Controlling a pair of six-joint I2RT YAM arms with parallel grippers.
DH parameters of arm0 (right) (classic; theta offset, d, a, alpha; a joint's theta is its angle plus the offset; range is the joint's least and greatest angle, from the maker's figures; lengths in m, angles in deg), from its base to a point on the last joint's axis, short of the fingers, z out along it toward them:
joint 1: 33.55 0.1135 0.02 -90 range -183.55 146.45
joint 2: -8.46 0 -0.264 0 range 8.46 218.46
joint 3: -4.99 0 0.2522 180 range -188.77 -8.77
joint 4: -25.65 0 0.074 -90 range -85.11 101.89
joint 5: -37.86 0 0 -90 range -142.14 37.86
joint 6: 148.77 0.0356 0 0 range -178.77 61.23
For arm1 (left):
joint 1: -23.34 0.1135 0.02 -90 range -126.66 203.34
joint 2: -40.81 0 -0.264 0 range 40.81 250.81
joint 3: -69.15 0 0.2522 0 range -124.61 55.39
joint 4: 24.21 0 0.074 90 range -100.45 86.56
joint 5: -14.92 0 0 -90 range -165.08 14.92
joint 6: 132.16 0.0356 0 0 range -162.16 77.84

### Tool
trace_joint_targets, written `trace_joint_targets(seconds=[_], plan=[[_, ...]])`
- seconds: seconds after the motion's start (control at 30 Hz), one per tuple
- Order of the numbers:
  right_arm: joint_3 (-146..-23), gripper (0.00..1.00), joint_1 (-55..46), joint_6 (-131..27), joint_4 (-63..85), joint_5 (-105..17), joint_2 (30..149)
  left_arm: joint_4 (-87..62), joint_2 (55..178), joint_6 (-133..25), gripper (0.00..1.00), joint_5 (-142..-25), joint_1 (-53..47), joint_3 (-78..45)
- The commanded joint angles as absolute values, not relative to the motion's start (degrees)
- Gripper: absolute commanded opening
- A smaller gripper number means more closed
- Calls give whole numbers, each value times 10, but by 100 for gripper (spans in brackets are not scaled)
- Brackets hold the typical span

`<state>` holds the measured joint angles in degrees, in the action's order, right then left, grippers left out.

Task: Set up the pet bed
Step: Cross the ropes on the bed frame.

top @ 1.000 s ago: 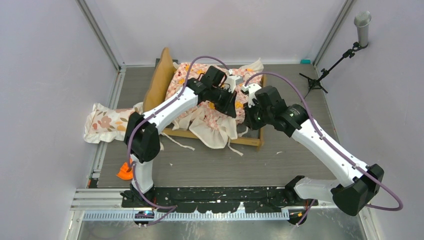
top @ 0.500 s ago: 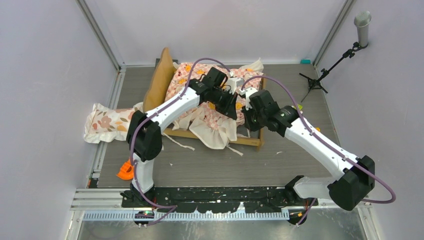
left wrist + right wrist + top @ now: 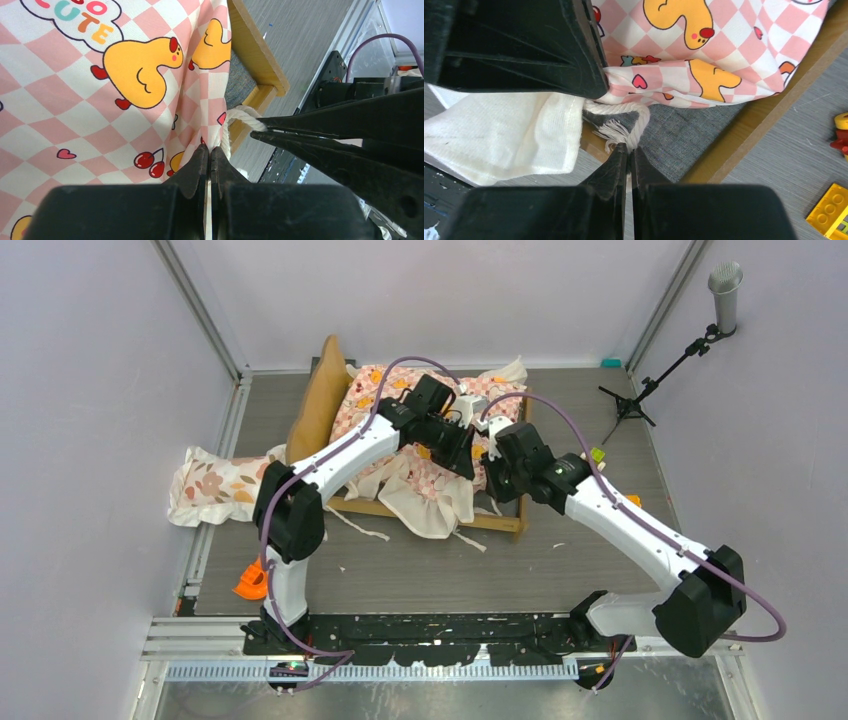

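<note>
Right fingers [image 3: 611, 172] at pet bed [image 3: 764, 107] corner

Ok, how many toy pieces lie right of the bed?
2: a yellow brick in the right wrist view's lower right corner, a red-and-yellow piece above it, cut off. More may be hidden.

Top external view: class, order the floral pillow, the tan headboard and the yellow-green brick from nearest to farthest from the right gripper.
From the right gripper:
1. yellow-green brick, close by on the right side.
2. tan headboard, farther off on the left side.
3. floral pillow, farthest, at the far left.
</note>
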<state>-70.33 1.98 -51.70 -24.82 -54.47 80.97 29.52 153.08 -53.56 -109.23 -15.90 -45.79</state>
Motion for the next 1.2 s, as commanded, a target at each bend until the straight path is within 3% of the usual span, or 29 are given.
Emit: trace_joint_targets(seconds=[0.0, 0.73, 0.97, 1.07, 1.17], plan=[[-726, 1, 21, -505, -268, -547, 833, 279, 1537, -535, 0, -1107, -155, -457], [-687, 1, 22, -497, -179, -780, 840, 268, 1554, -533, 0, -1079, -156, -474], [-679, 2, 22, -506, -171, -772, 838, 268, 1557, -531, 0, -1076, -156, -472], [-674, 8, 21, -502, -175, -766, 848, 269, 1559, -531, 0, -1077, -156, -471], [-673, 24, 22, -496, -181, -767, 850, 269, 1560, -531, 0, -1077, -156, -470]])
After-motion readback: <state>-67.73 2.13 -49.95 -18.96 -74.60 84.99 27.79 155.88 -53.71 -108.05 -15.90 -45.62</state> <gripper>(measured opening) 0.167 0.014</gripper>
